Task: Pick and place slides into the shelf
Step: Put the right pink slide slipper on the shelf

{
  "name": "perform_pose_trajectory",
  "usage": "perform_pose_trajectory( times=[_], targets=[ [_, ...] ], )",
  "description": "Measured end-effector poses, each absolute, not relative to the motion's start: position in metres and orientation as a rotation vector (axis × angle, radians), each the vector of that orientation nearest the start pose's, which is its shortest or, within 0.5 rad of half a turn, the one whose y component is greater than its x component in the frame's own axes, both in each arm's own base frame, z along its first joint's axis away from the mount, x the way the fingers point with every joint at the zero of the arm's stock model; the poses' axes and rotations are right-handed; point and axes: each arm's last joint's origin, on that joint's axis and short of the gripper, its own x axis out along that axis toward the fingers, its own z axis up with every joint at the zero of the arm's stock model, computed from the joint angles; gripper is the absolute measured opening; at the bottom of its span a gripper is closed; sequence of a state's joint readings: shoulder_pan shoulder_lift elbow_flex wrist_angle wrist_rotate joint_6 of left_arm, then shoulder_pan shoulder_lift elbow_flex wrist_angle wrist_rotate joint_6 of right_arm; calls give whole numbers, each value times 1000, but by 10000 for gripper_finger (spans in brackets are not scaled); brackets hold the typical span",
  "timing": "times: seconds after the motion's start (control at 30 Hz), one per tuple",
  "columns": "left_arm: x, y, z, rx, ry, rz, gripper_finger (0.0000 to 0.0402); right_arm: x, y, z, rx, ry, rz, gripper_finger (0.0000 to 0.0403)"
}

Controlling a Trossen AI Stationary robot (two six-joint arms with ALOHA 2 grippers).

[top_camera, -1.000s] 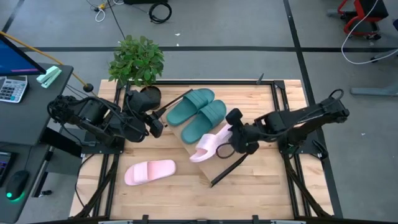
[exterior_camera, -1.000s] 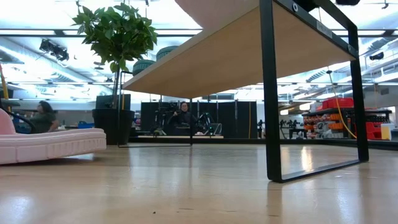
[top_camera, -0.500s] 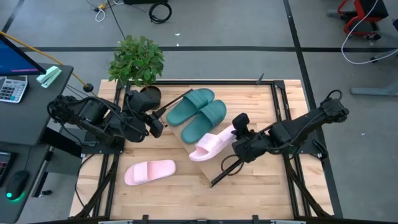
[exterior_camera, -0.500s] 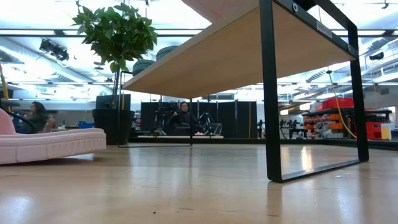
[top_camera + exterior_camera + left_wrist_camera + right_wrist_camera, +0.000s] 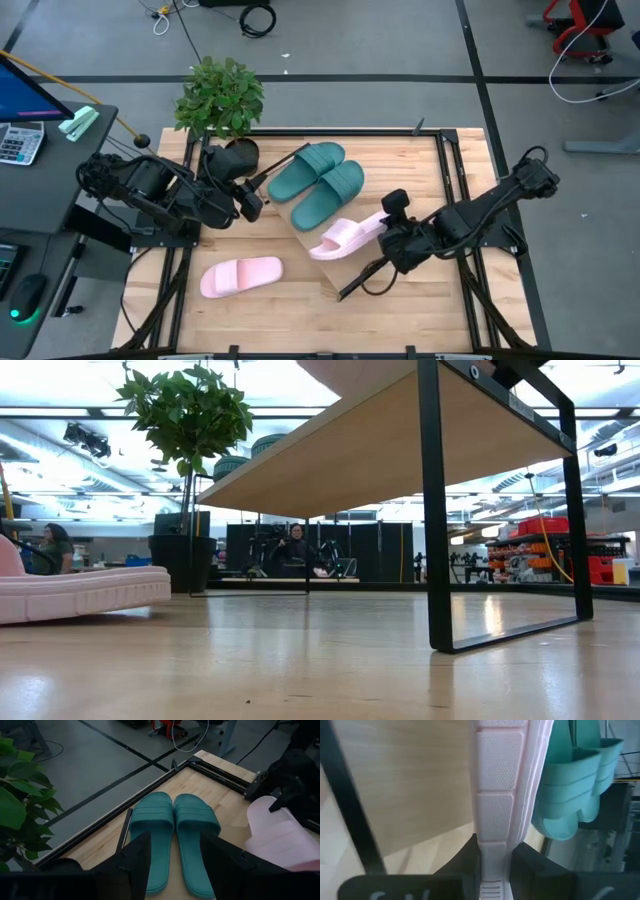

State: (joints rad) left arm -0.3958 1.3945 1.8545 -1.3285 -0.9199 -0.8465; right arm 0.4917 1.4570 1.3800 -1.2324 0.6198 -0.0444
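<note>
High view, left to right. The left gripper [image 5: 252, 203], fingers apart and holding nothing, waits at the table's left edge beside a potted plant [image 5: 220, 97]. One pink slide [image 5: 240, 276] lies flat on the tabletop [image 5: 420, 310] near the front left. The teal pair [image 5: 316, 180] rests side by side on the shelf [image 5: 340, 268]. The right gripper [image 5: 383, 235] is clamped on the second pink slide [image 5: 345, 238], held on edge over the shelf just beside the teal pair.

Shelf [image 5: 380, 450] seen from below — black end bar [image 5: 436, 510] on tabletop [image 5: 320, 660]; pink slide [image 5: 70, 592] and plant [image 5: 185, 420] at left.
</note>
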Motion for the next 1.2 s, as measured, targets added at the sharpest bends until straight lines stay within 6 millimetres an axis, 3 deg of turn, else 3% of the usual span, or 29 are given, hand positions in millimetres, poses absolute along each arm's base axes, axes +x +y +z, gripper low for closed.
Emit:
perform_pose_trajectory(
  times=[0.4, 0.73, 1.2],
  targets=[
    [214, -64, 461, -263, 425, 725, 176, 252, 119, 303, -705, 1162, -23, 71],
    [214, -64, 461, -271, 419, 724, 173, 254, 121, 302, -669, 1169, 22, 92],
    [214, -64, 461, -261, 423, 722, 173, 253, 125, 299, -573, 1210, 173, 184]
  ],
)
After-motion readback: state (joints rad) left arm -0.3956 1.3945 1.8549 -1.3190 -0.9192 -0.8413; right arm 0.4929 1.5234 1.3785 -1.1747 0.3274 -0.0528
